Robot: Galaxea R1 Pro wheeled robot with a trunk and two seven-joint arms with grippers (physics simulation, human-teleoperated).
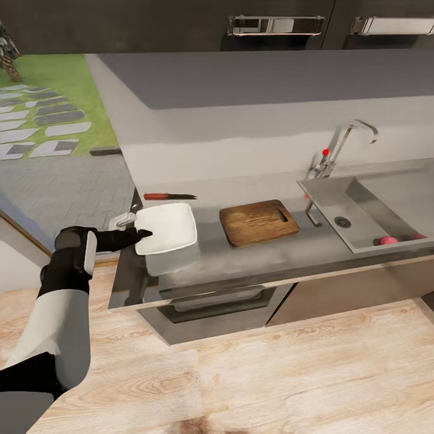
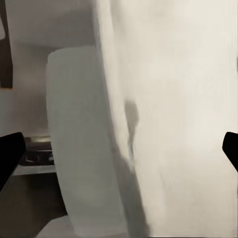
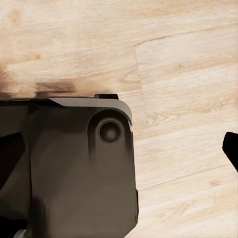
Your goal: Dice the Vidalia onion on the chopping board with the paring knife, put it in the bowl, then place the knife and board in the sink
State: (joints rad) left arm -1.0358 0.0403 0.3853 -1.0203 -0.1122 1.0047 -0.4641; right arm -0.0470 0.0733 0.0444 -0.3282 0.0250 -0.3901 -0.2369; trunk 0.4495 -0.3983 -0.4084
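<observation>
Readable text: none in any view.
Labels or brands: none legible on the bowl (image 1: 166, 228), chopping board (image 1: 258, 222) or paring knife (image 1: 169, 196).
Numbers, signs: none visible on the tabletop (image 1: 253, 253).

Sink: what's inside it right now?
In the sink, the onion lies at the near wall, the drain further left. The near wall hides the basin floor below it.

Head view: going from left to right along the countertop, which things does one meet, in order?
Left gripper → bowl → chopping board → tap → Vidalia onion in the sink.
</observation>
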